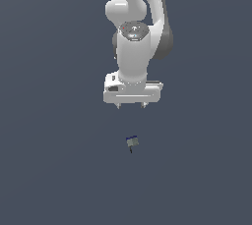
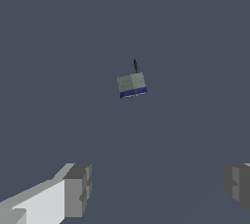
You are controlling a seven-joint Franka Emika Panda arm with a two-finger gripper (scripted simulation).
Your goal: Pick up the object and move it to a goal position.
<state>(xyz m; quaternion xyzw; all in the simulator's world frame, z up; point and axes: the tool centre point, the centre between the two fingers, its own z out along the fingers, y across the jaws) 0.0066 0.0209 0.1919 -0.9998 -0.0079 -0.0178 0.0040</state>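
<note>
Fingers spread wide, holding nothing, poised above centre frame; the tiny grey block with dark blue edge and thin dark stem sits just below them on the worktop, untouched.

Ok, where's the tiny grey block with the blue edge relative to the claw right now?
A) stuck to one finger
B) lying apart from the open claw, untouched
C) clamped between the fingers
B: the tiny grey block with the blue edge lies clear of the claw, whose fingers stand wide apart.
</note>
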